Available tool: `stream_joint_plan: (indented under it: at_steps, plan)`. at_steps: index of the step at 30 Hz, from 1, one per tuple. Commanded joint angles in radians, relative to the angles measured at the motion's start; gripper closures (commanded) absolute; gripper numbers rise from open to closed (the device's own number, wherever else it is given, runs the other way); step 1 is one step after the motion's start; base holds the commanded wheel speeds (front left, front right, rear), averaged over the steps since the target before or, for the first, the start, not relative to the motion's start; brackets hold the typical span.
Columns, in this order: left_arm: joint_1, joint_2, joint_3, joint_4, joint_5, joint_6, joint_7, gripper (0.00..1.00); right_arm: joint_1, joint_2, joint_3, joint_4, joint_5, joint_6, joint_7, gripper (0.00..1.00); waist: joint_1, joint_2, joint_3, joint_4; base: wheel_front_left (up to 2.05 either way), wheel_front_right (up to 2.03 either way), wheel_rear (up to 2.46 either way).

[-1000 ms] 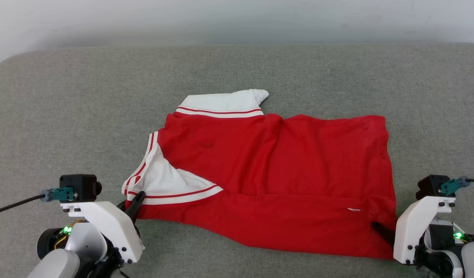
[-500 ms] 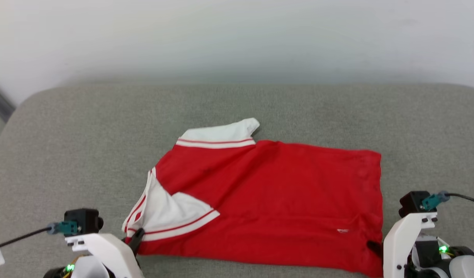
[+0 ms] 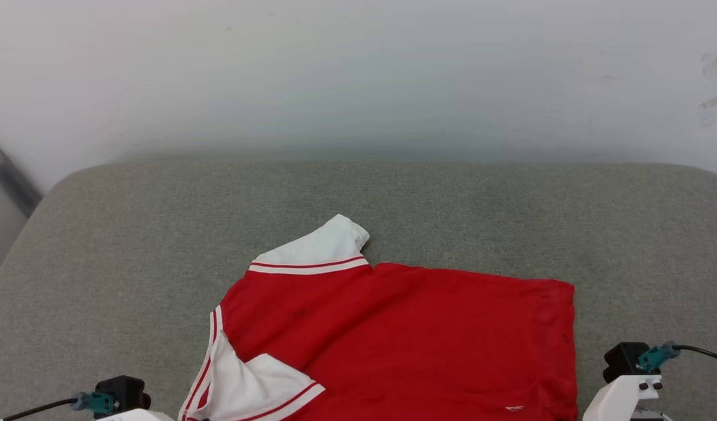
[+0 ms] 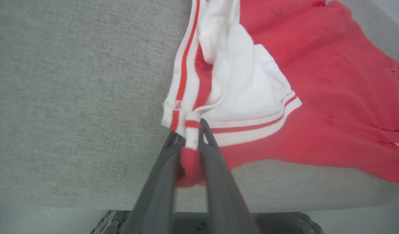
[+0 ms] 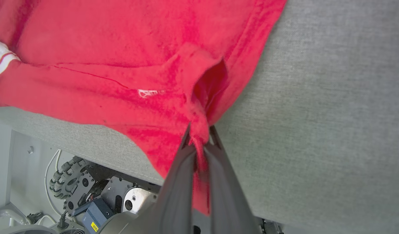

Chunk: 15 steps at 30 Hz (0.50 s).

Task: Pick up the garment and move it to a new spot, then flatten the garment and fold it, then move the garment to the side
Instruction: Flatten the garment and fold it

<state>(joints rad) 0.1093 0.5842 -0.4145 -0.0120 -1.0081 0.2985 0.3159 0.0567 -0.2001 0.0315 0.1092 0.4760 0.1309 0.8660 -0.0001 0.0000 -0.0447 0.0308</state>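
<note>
**Both end effectors now have the garment**

The biggest change is the picture itself. The head view has tipped up to take in more wall, so the garment (image 3: 405,333) sits lower in frame. That is the camera's move, not the cloth's.

The garment lies plain red side up along the near edge of the desk (image 3: 159,234), roughly midway between its left and right edges. Its far white sleeve (image 3: 320,248) points toward the far edge. In the right wrist view the near right corner spills just past the near edge.

A second ago the right end effector (image 5: 200,133) stood wide at that hem corner. It has since closed tight on a bunched fold of red cloth. The left end effector (image 4: 191,130) keeps its pinch on the striped trim by the near sleeve, its jaws nearly together around the roll of fabric.

With two near corners held, both end effectors look ready to let go. Flattening, folding and setting aside remain.

The wall (image 3: 358,76) is pale, with faint scuffs at its right. The desk is covered in grey woven fabric with rounded far corners. Below its near edge the robot's wheeled base (image 5: 67,188) shows.
</note>
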Motion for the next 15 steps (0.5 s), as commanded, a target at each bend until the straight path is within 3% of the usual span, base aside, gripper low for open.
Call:
stream_joint_plan:
  at_steps: [1, 2, 11, 15]
  plan:
    - [0.005, -0.013, -0.009, 0.015, -0.011, -0.017, 0.009, 0.09, 0.016, 0.005, 0.000, -0.002, 0.007, 0.000, -0.033, 0.00, 0.0001, 0.0000, 0.003, -0.003, 0.00, 0.00, 0.00]
    - [-0.004, -0.014, -0.009, 0.026, -0.008, -0.018, 0.003, 0.00, 0.018, 0.002, 0.007, -0.007, 0.006, 0.000, -0.058, 0.00, 0.0001, 0.0000, 0.005, -0.005, 0.00, 0.00, 0.00]
    - [-0.109, -0.036, 0.023, 0.060, 0.082, -0.039, -0.157, 0.00, -0.023, -0.015, 0.021, -0.043, -0.097, 0.000, -0.513, 0.00, 0.0001, 0.0000, 0.002, -0.045, 0.00, 0.00, 0.00]
    - [-0.159, -0.050, 0.037, 0.073, 0.113, -0.041, -0.220, 0.00, -0.041, 0.000, 0.019, -0.045, -0.141, 0.000, -0.638, 0.00, 0.0001, 0.0000, 0.006, -0.066, 0.00, 0.00, 0.00]
